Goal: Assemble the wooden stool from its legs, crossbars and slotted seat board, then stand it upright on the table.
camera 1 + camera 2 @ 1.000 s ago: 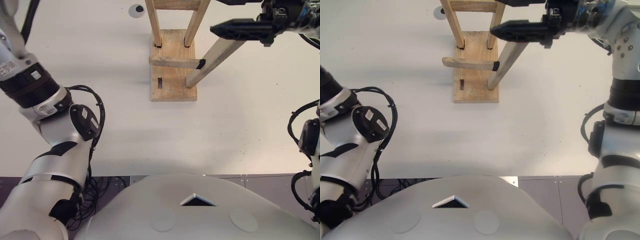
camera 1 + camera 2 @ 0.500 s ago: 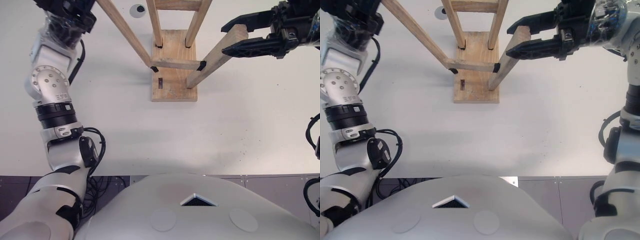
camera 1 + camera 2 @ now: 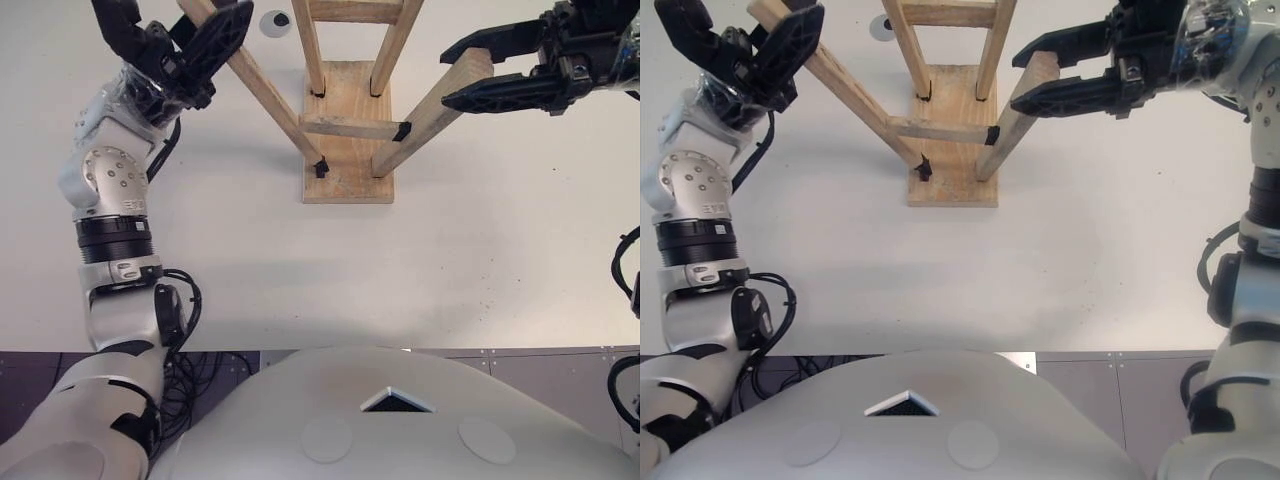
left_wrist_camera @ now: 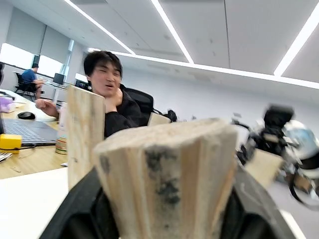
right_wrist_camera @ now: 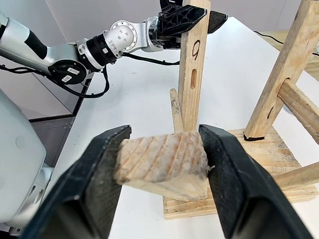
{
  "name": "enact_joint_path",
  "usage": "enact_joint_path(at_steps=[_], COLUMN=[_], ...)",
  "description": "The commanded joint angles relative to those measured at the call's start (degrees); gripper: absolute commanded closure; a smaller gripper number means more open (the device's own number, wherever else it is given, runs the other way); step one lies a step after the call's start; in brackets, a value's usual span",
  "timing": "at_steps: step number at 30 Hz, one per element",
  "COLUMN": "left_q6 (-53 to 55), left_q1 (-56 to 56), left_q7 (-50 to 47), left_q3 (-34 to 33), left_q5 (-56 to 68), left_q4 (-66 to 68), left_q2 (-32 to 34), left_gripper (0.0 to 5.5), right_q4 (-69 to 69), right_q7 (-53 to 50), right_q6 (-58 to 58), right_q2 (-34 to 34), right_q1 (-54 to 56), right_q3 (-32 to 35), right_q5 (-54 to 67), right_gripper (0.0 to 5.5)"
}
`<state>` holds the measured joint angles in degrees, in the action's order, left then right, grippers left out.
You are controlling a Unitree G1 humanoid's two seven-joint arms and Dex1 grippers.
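**Both near legs held at a lean over the upturned seat**

We see the seat board (image 3: 350, 185) lying flat on the counter (image 3: 480, 230), slots facing up, so the legs can be dropped in from above. The two far legs (image 3: 310, 50) already stand in their slots.

The left claw (image 3: 178, 15) is clamped on the top end of the left leg (image 3: 265, 90). That leg slants down so its black-tipped foot rests at the near-left slot. The right claw (image 3: 450, 76) pinches the top end of the right leg (image 3: 425, 120) between both fingers, and that leg's foot sits at the near-right slot.

We judge the outward lean is deliberate: splaying the two legs leaves room for the crossbar (image 3: 350, 127) between them. The crossbar's right end meets the right leg. Whether its left end has entered the left leg's mortise, we cannot tell.

As for writing, a single handwritten figure (image 5: 193, 47) is inked on the left leg above its mortise slot, likely a part mark.
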<state>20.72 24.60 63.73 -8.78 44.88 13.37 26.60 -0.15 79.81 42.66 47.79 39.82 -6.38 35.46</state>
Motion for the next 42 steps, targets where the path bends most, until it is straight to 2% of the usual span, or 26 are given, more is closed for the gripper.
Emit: enact_joint_path(at_steps=[1,4,8,20,24,28,32,34,37,39,42], left_q6=[-0.56,0.22,0.16,2.46,4.39,8.26,6.6,3.29,-3.54,-5.05,-8.25], left_q1=[-2.79,0.35,4.96,8.86,9.56,8.44,3.49,1.65,2.04,4.28,7.95], left_q7=[5.23,9.42,11.8,11.03,10.23,6.96,1.74,-2.67,-6.75,-7.51,-9.07], left_q3=[9.43,13.49,16.9,21.3,24.9,34.83,45.0,44.13,34.4,28.54,23.02], left_q5=[-15.05,-16.29,-17.42,-18.45,-19.83,-27.81,-38.69,-40.27,-34.98,-31.4,-29.94], left_q4=[2.72,1.85,-0.49,-6.04,-9.41,-12.03,-5.1,-1.33,1.12,2.09,4.22], left_q2=[10.95,14.74,16.67,14.08,11.5,9.9,8.33,6.48,4.0,4.63,5.97], left_gripper=[3.48,3.48,3.48,3.48,3.48,3.48,3.48,3.48,3.48,2.92,2.39], right_q4=[-1.52,-2.34,-2.82,-5.5,-6.5,-7.52,-8.37,-6.93,-7.4,-6.13,-5.5], right_q7=[0.85,0.33,-0.17,-2.62,-2.0,-2.35,-4.23,-7.48,-12.71,-15.96,-19.41], right_q6=[1.07,0.94,0.98,1.16,0.53,-1.28,-1.63,-3.12,-3.43,-1.15,3.54], right_q2=[0.24,-0.34,-0.95,-2.41,-2.79,-4.49,-7.81,-10.89,-13.75,-16.29,-20.4], right_q1=[-1.63,-2.7,-3.23,-4.67,-3.11,-4.23,-10.78,-13.26,-13.89,-10.7,-5.38], right_q3=[-1.58,-2.14,-2.36,-2.68,-4.57,-10.28,-16.39,-18.63,-15.98,-12.2,-7.43], right_q5=[-0.58,-0.67,-0.57,0.72,-0.09,-4.13,-6.95,-9.45,-8.36,-4.81,0.69], right_gripper=[3.22,3.22,3.22,3.26,3.26,3.31,3.35,3.37,3.37,3.37,2.68])
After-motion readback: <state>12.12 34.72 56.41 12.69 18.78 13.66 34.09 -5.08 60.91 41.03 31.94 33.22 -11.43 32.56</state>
